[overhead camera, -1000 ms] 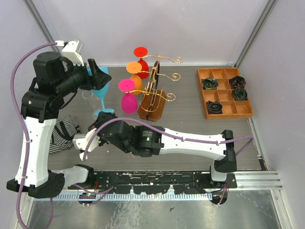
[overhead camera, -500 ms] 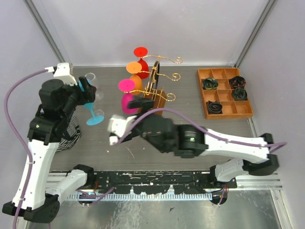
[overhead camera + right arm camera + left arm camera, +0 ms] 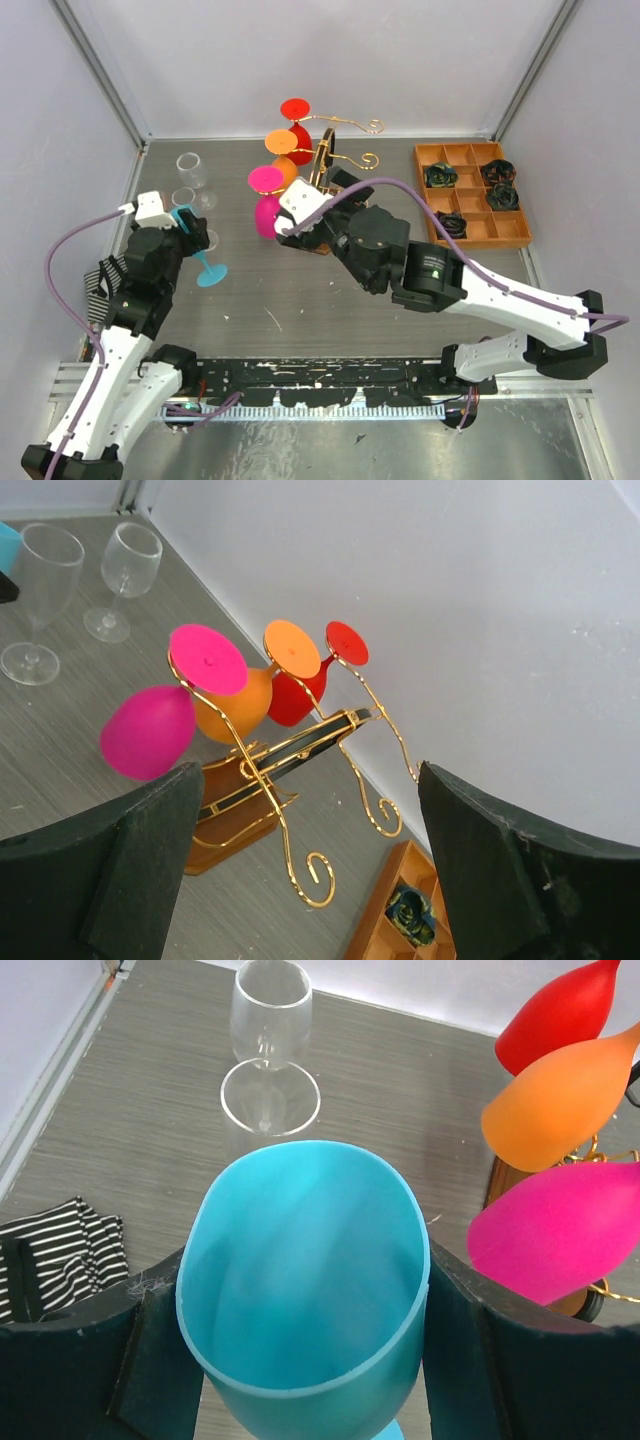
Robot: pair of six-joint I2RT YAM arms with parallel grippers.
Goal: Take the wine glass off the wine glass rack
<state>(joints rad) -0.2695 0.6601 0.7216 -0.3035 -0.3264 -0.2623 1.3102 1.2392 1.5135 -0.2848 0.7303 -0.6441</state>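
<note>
The blue wine glass (image 3: 305, 1300) is off the wine glass rack (image 3: 300, 745). It is well to the left of the rack, out over the grey table (image 3: 250, 320). The left gripper (image 3: 308, 1260) has hold of it. Its two dark fingers (image 3: 150, 1370) press on the round cup part of the glass, one on each side, only as far apart as the cup is wide. From above, the glass is tilted, with its flat foot sticking out low and to the right. You cannot tell if the foot touches the table. Three more glasses hang upside down on the gold rack: a pink glass (image 3: 148, 732), an orange glass (image 3: 235, 705) and a red glass (image 3: 290, 700). They hang in a row, with the pink one nearest the blue glass and the red one at the back. The right gripper (image 3: 312, 770) is up by the rack and looks down at it. Its fingers (image 3: 150, 870) are spread very wide and there is nothing in them. They do not touch the rack or the glasses. Two clear glasses (image 3: 45, 565) stand upright on the table behind the blue glass, near the back left corner. A striped cloth (image 3: 100, 285) lies by the left arm. An orange-brown tray (image 3: 480, 241) with dark things in its boxes sits on the right side of the table, apart from the rack.
</note>
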